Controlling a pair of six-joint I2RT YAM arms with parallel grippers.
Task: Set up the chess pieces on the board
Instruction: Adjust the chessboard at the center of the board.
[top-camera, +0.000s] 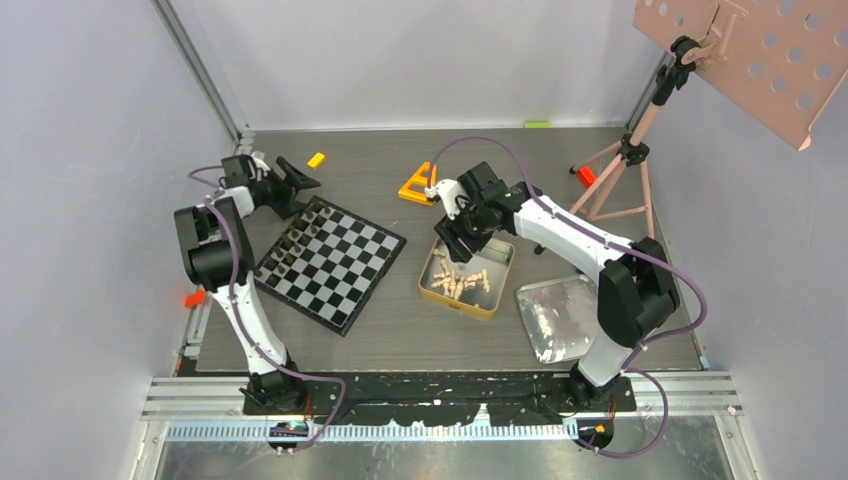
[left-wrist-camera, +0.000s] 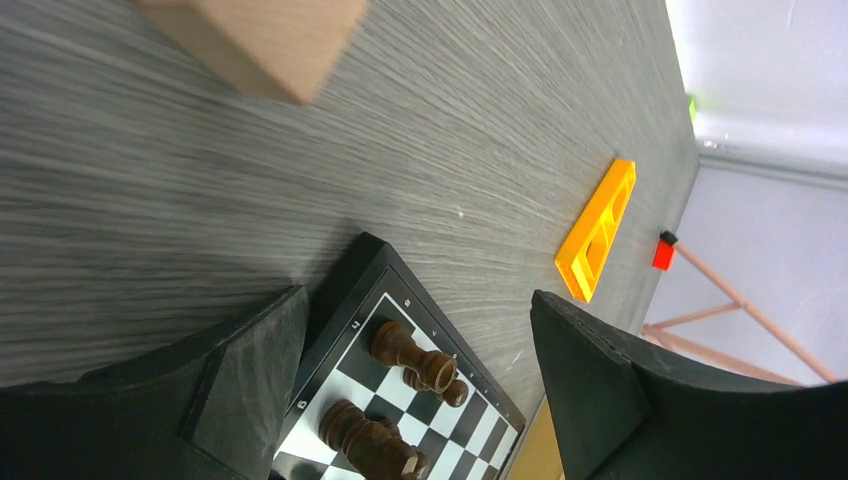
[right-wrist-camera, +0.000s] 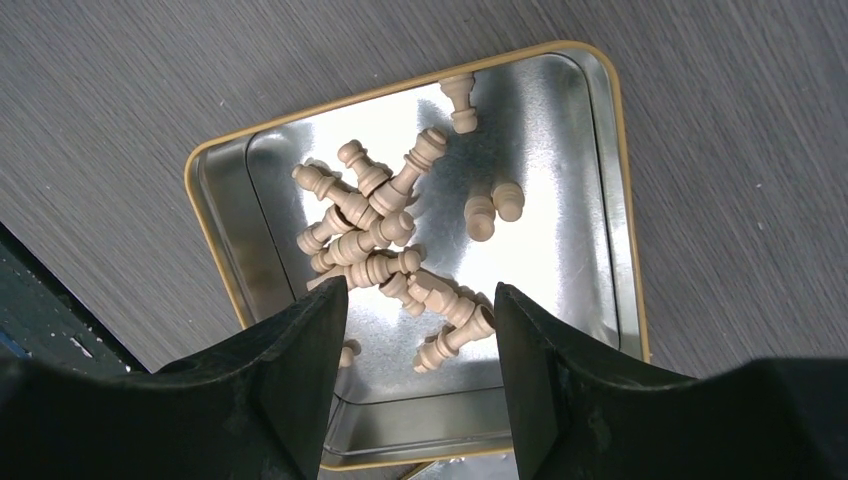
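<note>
The black-and-white board (top-camera: 335, 265) lies at the left of the table. Dark brown chess pieces (top-camera: 288, 248) stand in rows along its left edge. In the left wrist view two of these dark pieces (left-wrist-camera: 415, 360) stand near the board's (left-wrist-camera: 470, 425) corner. My left gripper (top-camera: 303, 193) is at that far corner, with the board's corner between its fingers. Several pale tan chess pieces (right-wrist-camera: 370, 215) lie heaped in the gold tin (right-wrist-camera: 200, 205). My right gripper (right-wrist-camera: 420, 292) hovers open over the tin (top-camera: 505, 265), holding nothing.
A shiny silver tray (top-camera: 560, 315) lies right of the tin. A wooden cube (left-wrist-camera: 255, 40) sits beyond the board's corner. A yellow block (top-camera: 316, 159), an orange block (top-camera: 415, 188) and a pink tripod stand (top-camera: 625, 170) are at the back.
</note>
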